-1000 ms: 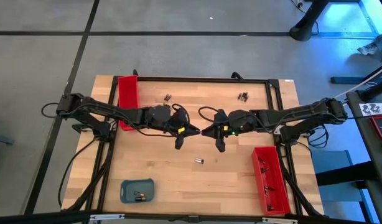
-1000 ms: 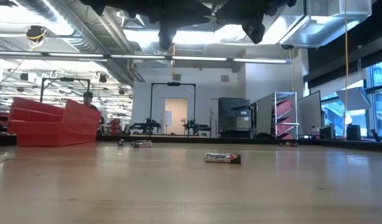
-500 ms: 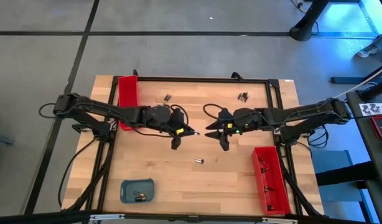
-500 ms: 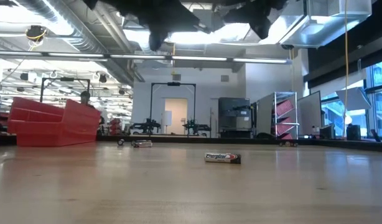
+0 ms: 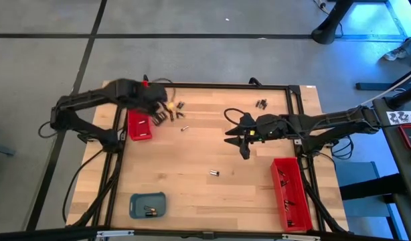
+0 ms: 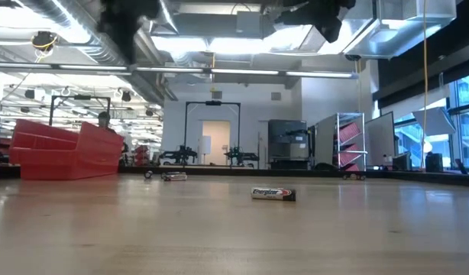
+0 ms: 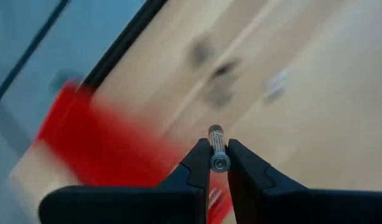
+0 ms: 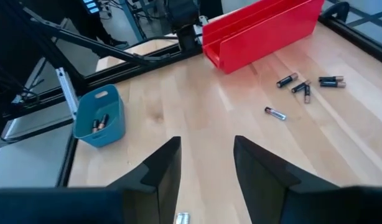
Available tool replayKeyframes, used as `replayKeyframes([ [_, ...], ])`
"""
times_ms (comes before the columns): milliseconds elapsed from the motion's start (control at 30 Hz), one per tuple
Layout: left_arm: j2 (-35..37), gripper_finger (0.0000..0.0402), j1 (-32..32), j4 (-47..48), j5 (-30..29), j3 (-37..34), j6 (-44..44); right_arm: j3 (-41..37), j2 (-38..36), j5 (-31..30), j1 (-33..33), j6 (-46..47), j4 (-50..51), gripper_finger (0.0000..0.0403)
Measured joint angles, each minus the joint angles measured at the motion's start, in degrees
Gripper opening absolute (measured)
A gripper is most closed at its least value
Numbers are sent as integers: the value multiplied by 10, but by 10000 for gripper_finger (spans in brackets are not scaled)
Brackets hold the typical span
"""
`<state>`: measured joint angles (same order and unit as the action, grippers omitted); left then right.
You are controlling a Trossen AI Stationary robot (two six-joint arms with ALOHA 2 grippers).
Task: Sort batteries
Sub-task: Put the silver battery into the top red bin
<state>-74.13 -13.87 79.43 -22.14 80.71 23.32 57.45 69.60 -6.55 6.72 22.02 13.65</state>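
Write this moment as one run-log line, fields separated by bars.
left pincer: shut on battery, near left red tray | right pincer: open, empty, mid-table | loose battery: on table

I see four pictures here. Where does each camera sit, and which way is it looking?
High view: above, straight down on the table; both arms, left gripper by the red tray.
Low view: at table-top height, looking across at a battery; arm parts overhead.
Left wrist view: on the left arm; its fingers pinch a battery.
Right wrist view: on the right arm; open right gripper, blue tray.
Shared: high and right wrist views both show the blue tray.
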Motion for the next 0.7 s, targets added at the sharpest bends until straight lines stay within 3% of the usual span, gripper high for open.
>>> replayKeyframes([
  [133,0,25,-115,56,13,-19,-21,0,0,0,0,-10,0,147],
  [400,1,25,-294,-3,56,-121,-100,0,0,0,0,-8,2,147],
  [700,44,25,-320,-88,60,-240,-145,0,0,0,1,5,3,147],
])
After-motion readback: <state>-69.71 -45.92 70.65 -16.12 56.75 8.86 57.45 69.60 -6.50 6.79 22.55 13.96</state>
